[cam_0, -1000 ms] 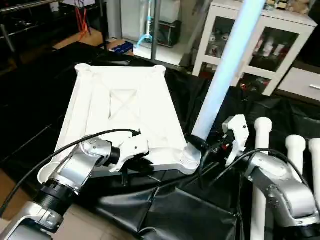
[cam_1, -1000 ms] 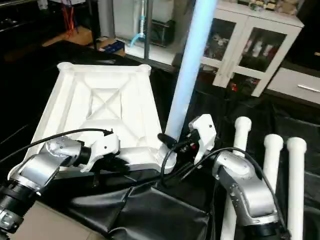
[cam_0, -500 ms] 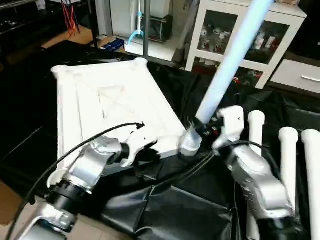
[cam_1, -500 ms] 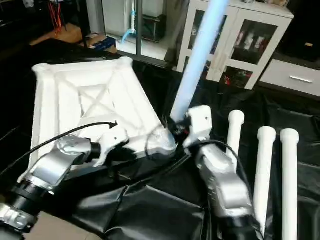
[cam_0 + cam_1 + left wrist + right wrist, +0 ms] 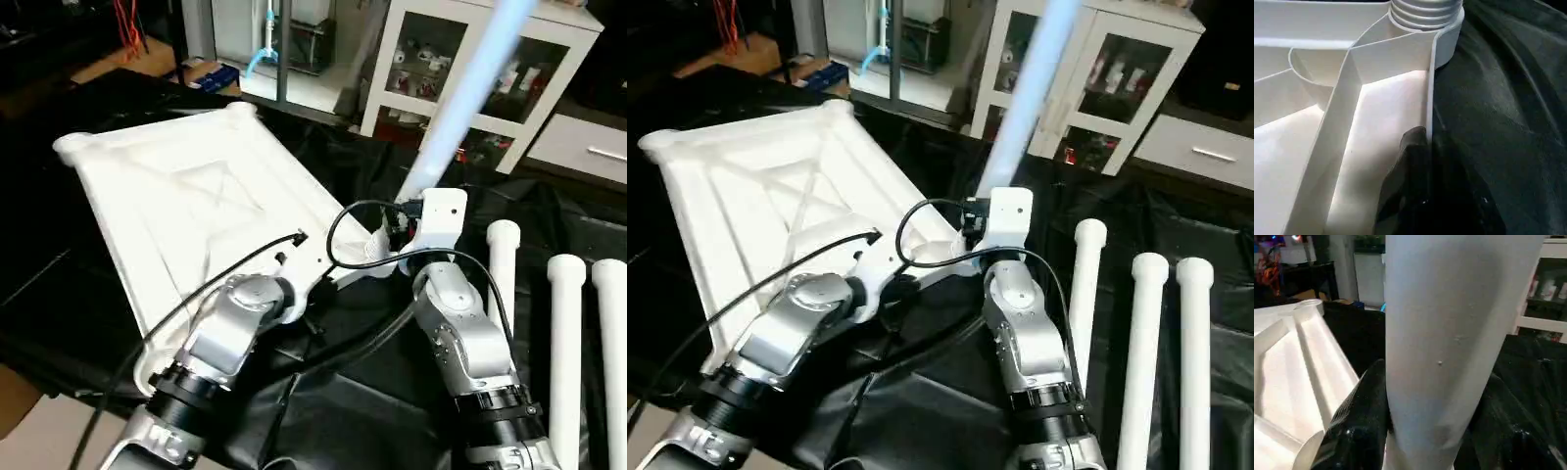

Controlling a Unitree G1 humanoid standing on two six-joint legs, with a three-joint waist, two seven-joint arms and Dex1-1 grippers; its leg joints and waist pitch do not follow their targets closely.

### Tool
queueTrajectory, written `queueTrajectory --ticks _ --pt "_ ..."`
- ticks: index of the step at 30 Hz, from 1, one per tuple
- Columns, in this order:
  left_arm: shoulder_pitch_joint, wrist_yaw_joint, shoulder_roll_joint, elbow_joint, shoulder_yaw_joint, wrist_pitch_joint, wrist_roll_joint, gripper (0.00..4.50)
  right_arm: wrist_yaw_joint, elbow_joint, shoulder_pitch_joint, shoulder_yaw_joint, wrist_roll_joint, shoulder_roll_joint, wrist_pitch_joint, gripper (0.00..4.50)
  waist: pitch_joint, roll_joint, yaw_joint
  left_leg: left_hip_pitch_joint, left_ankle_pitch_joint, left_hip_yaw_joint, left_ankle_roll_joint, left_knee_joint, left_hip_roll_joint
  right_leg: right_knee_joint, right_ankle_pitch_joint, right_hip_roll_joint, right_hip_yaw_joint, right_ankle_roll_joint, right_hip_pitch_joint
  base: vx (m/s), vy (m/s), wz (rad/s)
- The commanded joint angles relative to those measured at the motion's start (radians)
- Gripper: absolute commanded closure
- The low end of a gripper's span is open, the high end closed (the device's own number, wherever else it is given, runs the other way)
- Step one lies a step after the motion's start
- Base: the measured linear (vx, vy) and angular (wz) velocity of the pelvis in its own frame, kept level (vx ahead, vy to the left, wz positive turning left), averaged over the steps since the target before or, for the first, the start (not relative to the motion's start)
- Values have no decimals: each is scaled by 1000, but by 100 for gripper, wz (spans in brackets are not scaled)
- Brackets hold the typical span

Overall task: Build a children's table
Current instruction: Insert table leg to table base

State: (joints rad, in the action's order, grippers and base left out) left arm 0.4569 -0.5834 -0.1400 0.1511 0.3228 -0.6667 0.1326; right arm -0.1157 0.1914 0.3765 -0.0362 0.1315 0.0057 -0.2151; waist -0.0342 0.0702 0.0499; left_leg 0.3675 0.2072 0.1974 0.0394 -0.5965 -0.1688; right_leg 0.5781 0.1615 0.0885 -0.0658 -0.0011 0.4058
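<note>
- One leg (image 5: 468, 103) out of four is standing in a corner socket (image 5: 1425, 19) of the tabletop (image 5: 186, 206), so I'd call this roughly a quarter of the way in at best.
- The tabletop lies upside down on the black sheet (image 5: 372, 392), ribbed underside up, X brace showing in the middle.
- The right gripper (image 5: 1435, 431) has its fingers clamped around that upright leg low down, just above the socket. The leg leans a bit instead of standing straight, so my guess is it's not fully seated yet.
- The left gripper (image 5: 1425, 147) has its fingers pinched together on the thin edge wall of the tabletop, near the same corner, which looks like it's there to steady the piece while the leg goes in.
- Three more legs (image 5: 566, 333) lie side by side on the black sheet off to the robot's right, well apart from the tabletop, untouched.
- The two far corner sockets look empty. The fourth, nearest the robot, is hidden behind the left arm, so no call on that one.
- Left to do, as I read it: finish this leg, fit the other three, flip the whole thing upright.
- The white glass-door cabinet (image 5: 490, 59) behind is just background.
</note>
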Motion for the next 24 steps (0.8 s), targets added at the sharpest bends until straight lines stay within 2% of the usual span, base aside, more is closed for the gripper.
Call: queueTrajectory --ticks 1,3,4,8,17,21,24 --pt "21 121 -13 -95 -117 -1 31 450 -99 184 -71 95 -49 -24 -75 270 47 -5 -3 -7 243 -32 10 85 -62 -59 224 57 50 -154 -32 0 0 0" --pt "17 124 -14 -107 -112 -6 31 450 -107 193 -62 94 -48 -19 -70 270 45 -6 -2 -8 269 -33 19 87 -62 -65 262 55 50 -139 -31 0 0 0" --pt "14 123 -16 -112 -109 -8 29 450 -100 196 -57 92 -45 -17 -67 270 45 -3 -1 -8 273 -33 20 87 -63 -65 265 55 50 -137 -31 0 0 0" --pt "12 113 -21 -119 -103 -15 25 450 -83 200 -45 88 -32 -12 -52 270 44 -3 2 -7 275 -33 22 87 -61 -65 264 55 50 -133 -30 0 0 0" --pt "3 111 -14 -148 -77 -43 10 450 -63 242 -22 63 -40 -16 -37 270 46 -3 6 -8 248 -31 16 84 -62 -60 220 54 50 -150 -32 0 0 0" --pt "-9 74 -25 -161 -54 -35 -3 450 19 242 -14 29 -27 -27 -80 270 47 -1 8 -7 254 -32 15 84 -63 -58 215 54 49 -152 -34 0 0 0" --pt "-18 48 -35 -175 -36 -33 -10 450 97 245 0 -6 -20 -47 -122 270 49 1 11 -5 225 -33 5 82 -62 -52 182 53 49 -161 -41 0 0 0"
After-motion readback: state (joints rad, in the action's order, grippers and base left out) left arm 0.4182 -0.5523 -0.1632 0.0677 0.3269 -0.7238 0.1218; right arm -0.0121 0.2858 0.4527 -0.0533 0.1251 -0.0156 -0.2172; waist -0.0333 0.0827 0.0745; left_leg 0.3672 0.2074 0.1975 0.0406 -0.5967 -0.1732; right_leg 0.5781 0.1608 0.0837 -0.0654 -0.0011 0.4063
